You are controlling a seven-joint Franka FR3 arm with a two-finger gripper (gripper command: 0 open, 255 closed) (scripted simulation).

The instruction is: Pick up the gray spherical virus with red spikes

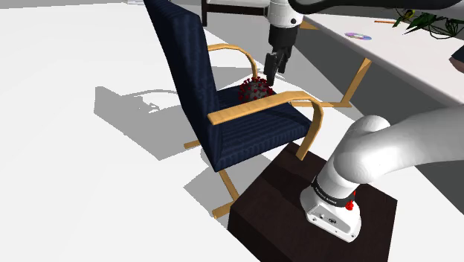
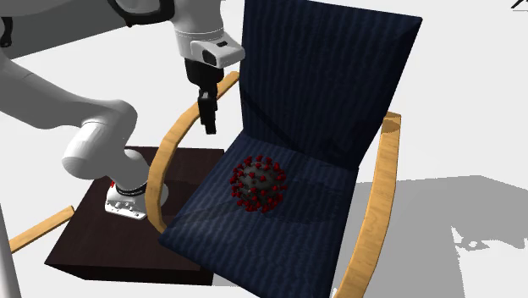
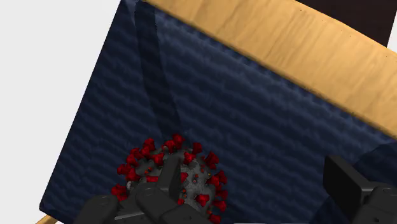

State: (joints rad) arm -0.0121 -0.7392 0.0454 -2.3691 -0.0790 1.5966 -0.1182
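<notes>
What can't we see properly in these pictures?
Wrist view: part of the spiky ball hides behind one finger of the open claw.
Second exterior view: the chair has its legs cut off by the bottom edge.
Shoulder view: the disc on the white desk is too small to identify.

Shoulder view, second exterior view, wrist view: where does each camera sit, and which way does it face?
Shoulder view: beside and behind the stand, looking down at the blue chair; the arm and tool show.
Second exterior view: in front of the chair, facing its backrest from above; arm and stand at its left.
Wrist view: on the hand, looking down at the seat; two black fingers, apart.
Shared: all three show the spiked virus on the seat.
</notes>
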